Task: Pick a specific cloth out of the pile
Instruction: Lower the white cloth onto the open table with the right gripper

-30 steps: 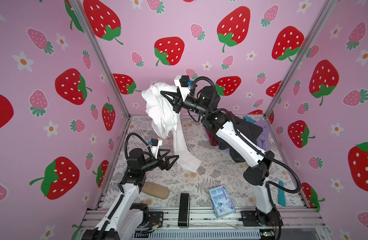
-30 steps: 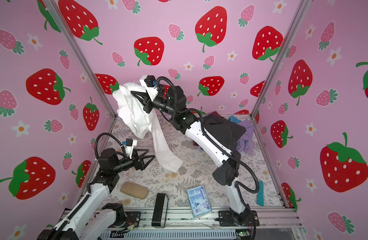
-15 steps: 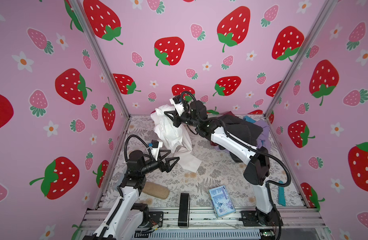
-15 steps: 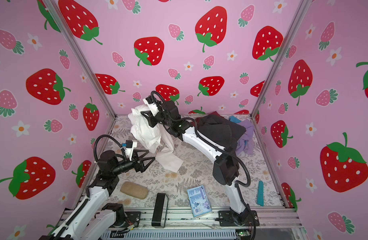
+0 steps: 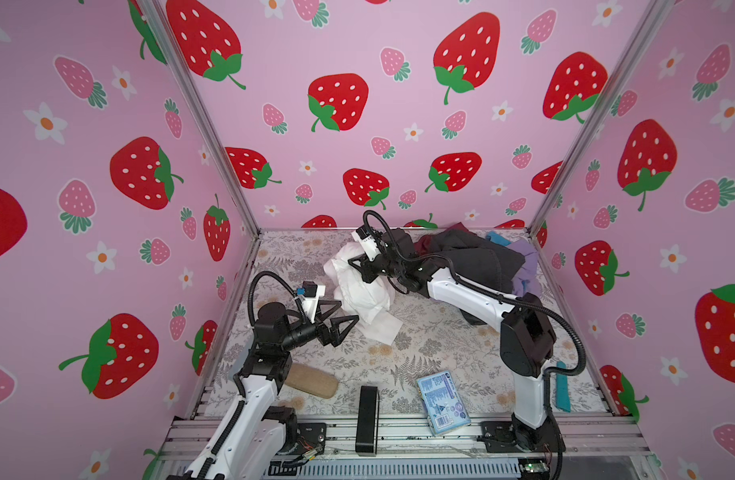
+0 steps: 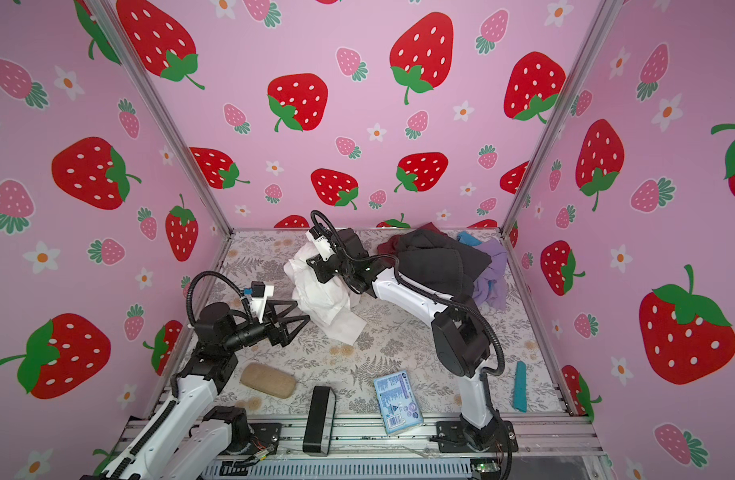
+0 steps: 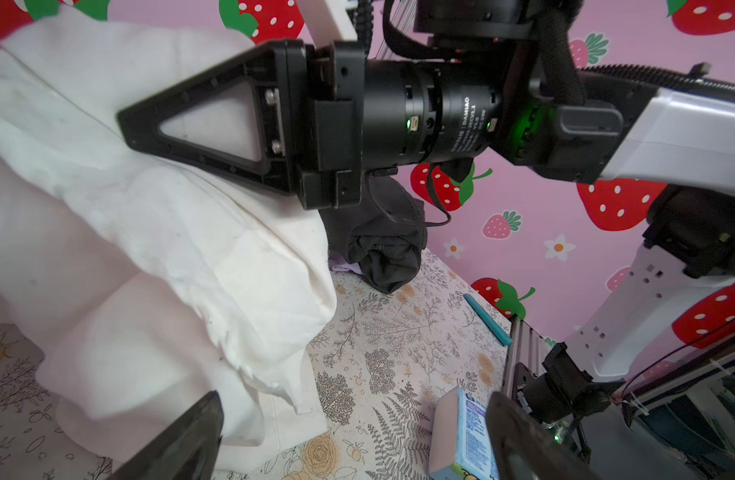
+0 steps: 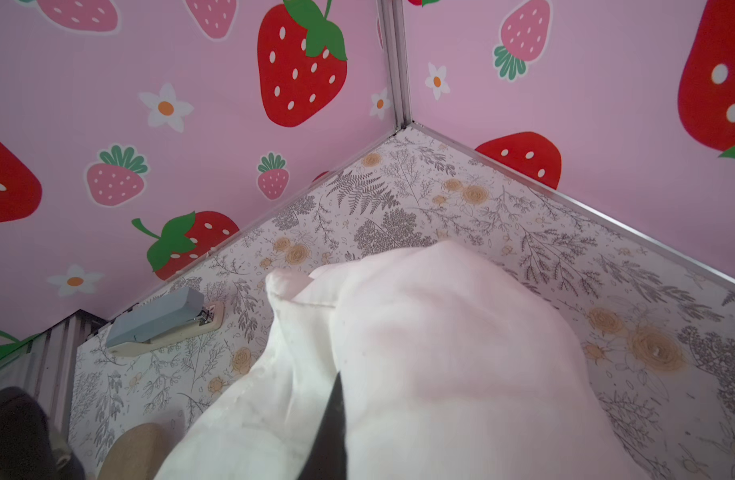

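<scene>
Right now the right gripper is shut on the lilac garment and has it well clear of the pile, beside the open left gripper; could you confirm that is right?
Not quite: the right gripper is shut on the white cloth, not a lilac garment. Both top views show this. The rest holds: the cloth is clear of the pile, and the left gripper beside it is open.

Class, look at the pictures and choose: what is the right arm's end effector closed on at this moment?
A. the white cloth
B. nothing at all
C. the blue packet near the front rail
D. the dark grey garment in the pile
A: the right end effector is shut on the white cloth, which bunches around its black fingers, away from the pile.
</scene>
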Controlling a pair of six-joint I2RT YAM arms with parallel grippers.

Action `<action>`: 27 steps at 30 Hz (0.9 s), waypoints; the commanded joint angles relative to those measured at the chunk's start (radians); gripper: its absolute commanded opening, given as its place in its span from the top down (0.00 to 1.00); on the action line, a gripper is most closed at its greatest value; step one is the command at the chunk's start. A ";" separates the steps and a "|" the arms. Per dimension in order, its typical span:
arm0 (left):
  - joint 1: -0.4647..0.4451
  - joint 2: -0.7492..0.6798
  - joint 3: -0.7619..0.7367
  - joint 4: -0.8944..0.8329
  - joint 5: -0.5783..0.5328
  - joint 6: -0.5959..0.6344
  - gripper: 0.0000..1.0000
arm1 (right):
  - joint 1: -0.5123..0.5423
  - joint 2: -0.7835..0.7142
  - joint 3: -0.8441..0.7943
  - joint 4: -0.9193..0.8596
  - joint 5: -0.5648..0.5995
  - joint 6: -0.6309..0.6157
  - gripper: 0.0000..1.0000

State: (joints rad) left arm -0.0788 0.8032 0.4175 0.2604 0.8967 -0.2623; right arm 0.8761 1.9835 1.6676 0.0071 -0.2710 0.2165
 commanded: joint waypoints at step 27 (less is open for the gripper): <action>-0.005 0.019 0.001 -0.013 -0.047 0.012 0.01 | -0.017 0.154 -0.074 -0.328 0.159 0.045 0.51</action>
State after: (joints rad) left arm -0.0807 0.8192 0.4168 0.2527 0.8455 -0.2604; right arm 0.8669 2.1044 1.5791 -0.2615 -0.0799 0.2428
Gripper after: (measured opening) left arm 0.993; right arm 0.497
